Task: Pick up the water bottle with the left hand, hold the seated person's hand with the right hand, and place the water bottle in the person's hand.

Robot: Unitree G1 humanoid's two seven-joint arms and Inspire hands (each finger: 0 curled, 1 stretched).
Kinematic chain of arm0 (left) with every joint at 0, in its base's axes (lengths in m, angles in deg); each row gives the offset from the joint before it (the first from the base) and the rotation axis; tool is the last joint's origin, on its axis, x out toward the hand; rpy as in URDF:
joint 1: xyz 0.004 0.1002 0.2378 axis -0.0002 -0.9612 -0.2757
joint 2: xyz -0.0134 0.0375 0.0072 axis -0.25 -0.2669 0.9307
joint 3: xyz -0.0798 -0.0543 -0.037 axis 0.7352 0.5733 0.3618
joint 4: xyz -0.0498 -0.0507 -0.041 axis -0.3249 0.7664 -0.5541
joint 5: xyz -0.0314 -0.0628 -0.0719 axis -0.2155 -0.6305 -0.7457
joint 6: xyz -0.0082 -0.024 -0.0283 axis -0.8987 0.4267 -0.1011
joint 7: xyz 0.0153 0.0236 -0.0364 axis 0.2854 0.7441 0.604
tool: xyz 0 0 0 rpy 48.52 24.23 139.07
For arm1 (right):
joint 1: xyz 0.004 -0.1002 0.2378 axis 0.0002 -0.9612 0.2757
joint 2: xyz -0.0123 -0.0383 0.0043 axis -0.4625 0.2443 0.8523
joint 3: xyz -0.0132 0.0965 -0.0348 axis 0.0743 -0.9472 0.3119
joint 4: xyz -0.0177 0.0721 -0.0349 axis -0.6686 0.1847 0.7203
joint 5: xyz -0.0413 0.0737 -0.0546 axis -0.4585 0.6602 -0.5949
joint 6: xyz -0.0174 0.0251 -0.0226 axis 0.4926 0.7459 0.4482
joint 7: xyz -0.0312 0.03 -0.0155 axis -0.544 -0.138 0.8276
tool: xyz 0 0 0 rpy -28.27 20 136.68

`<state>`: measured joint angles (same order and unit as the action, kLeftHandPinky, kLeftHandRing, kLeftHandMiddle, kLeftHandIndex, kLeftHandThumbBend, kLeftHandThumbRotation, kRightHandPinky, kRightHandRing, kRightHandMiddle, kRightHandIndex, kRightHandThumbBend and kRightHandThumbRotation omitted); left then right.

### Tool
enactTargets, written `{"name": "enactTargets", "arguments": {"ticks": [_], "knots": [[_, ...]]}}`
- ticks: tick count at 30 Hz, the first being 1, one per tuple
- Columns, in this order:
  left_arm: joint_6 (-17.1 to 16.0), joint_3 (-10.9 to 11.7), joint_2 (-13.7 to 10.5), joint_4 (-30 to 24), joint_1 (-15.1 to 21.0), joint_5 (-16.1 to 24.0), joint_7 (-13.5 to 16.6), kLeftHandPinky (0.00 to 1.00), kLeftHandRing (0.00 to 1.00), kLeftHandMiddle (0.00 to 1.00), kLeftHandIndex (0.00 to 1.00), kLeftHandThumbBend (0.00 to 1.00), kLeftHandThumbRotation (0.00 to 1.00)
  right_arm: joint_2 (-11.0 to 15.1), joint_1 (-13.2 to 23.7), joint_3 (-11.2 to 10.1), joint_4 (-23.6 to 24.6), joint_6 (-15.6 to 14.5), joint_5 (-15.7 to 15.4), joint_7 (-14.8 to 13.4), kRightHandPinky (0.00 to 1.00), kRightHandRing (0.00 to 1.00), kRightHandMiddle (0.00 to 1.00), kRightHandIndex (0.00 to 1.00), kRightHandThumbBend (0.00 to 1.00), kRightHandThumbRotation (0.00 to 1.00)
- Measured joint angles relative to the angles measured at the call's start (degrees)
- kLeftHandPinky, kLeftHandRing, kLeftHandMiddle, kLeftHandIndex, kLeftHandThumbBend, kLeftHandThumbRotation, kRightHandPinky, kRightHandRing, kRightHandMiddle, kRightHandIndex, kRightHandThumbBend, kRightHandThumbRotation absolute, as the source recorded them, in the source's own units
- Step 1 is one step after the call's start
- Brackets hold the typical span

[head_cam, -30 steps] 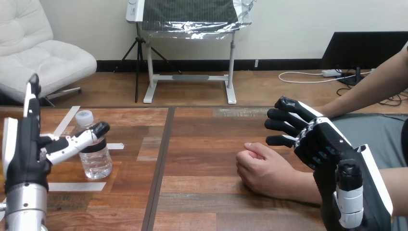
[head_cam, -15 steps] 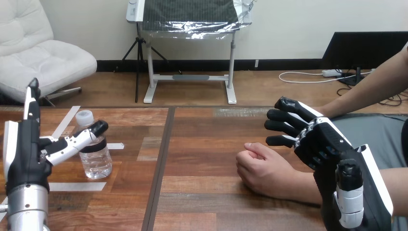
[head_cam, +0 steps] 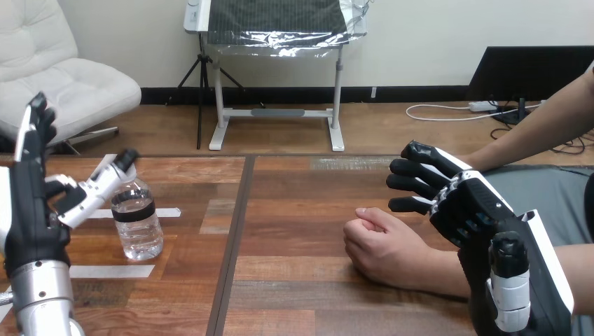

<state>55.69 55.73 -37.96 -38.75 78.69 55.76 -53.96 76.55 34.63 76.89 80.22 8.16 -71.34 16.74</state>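
Since left hand point(head_cam: 31, 210) is wide open, thumb over water bottle point(head_cam: 138, 225), wrap it mid-body b4 lifting; right hand point(head_cam: 466, 206) relaxed, empty, by person's hand point(head_cam: 382, 248).

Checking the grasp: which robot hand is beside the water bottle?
The left hand, open beside the water bottle; the right hand hovers by the person's hand.

Clear, black-banded water bottle point(head_cam: 139, 227) on a brown wood-grain table point(head_cam: 294, 210).
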Motion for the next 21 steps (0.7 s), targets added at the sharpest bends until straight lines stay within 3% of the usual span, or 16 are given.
{"name": "enactTargets", "arguments": {"ticks": [4,13,21], "knots": [[-3.51,0.00,0.00,1.99,0.79,0.35,1.63,0.01,0.02,0.07,0.08,0.34,0.30,0.01,0.00,0.00,0.00,-0.01,0.11,0.05,0.70,0.78,0.79,0.81,0.89,0.96],[-9.83,0.04,-0.02,4.87,1.68,1.16,4.55,0.00,0.00,0.05,0.06,0.26,0.30,0.00,0.01,-0.01,0.00,-0.04,0.20,0.05,0.70,0.78,0.79,0.81,0.89,0.97],[-11.60,0.06,-0.02,5.43,1.70,1.40,5.98,0.00,0.00,0.04,0.05,0.22,0.29,0.01,0.06,-0.01,0.00,-0.05,0.21,0.07,0.70,0.78,0.80,0.81,0.89,0.97]]}}
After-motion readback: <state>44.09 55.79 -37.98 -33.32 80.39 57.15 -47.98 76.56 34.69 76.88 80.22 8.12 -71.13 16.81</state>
